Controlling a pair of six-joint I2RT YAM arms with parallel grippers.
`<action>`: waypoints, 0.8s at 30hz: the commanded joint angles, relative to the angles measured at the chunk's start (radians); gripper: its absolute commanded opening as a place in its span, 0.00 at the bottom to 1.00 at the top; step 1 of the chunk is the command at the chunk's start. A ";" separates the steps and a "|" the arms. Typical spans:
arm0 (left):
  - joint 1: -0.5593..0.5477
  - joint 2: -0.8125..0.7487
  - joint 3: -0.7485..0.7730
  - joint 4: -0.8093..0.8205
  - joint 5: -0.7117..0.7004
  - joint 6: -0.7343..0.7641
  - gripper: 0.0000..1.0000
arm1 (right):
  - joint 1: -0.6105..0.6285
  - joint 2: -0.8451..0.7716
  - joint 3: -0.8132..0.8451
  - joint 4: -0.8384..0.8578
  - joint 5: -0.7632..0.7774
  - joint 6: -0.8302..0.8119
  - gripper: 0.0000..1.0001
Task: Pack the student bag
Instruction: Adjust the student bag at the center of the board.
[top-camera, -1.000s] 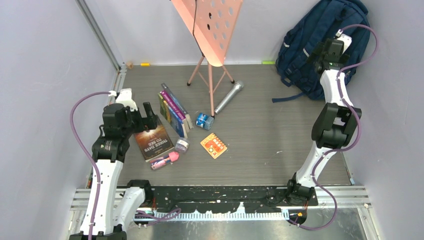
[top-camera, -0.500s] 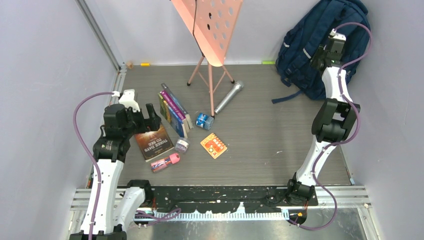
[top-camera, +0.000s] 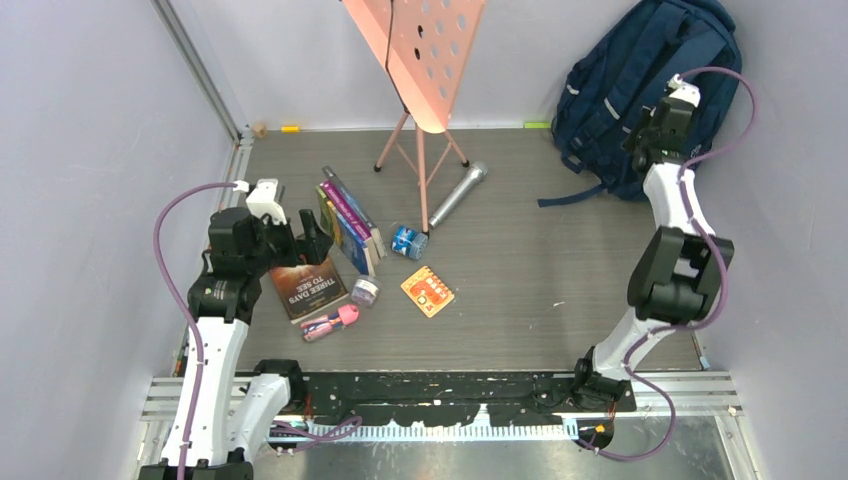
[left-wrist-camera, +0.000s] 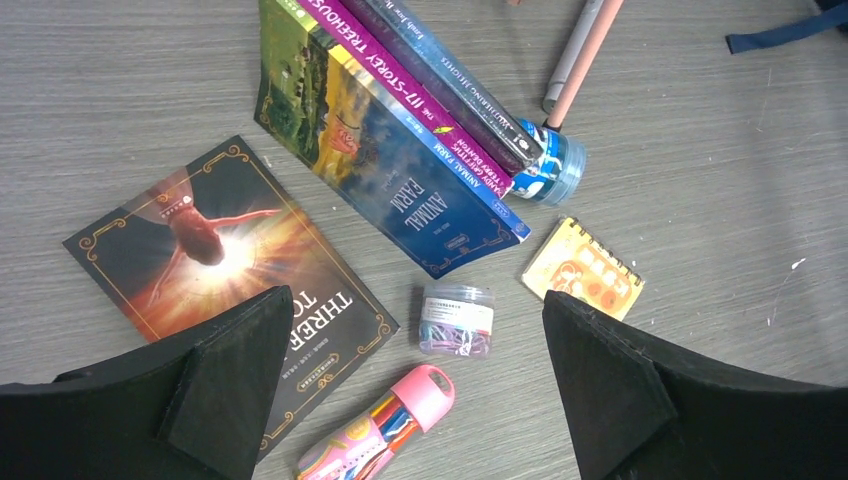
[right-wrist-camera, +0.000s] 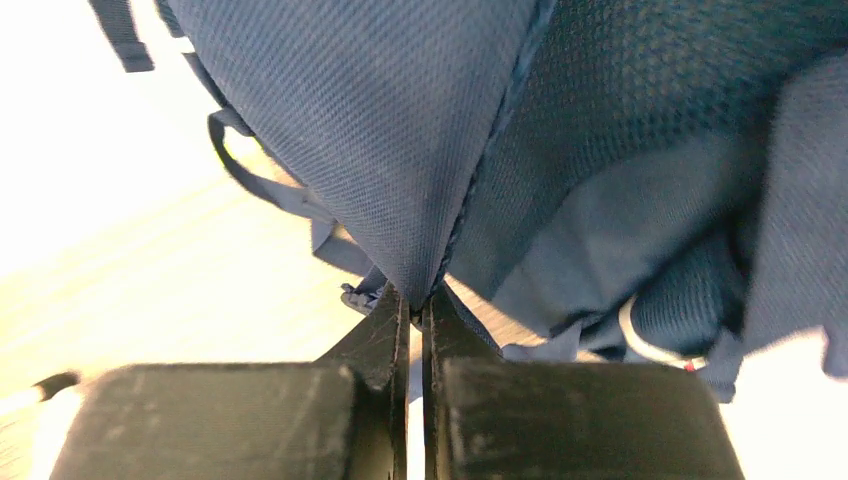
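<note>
Opening step, apparently: gripping the student bag, bunched just ahead of the right gripper, by a seam fold in tightly closed jaws, left gripper spread wide over the books; next, probably pull it closer to find the zip.

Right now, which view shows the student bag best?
Top external: nearly the whole student bag leans in the far right corner. Right wrist shows only fabric pinched in the right gripper; left wrist catches a strap end.

pink music stand | silver microphone | leaning books | orange notebook | paper-clip jar
</note>
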 joint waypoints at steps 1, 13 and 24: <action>0.003 -0.015 -0.005 0.050 0.055 0.023 0.99 | 0.032 -0.260 -0.138 0.190 0.043 0.086 0.00; -0.018 -0.020 -0.020 0.098 0.162 0.043 0.99 | 0.298 -0.702 -0.579 0.231 0.255 0.106 0.01; -0.037 -0.010 0.053 0.055 0.213 -0.064 0.99 | 0.374 -0.970 -0.686 0.045 0.161 0.131 0.00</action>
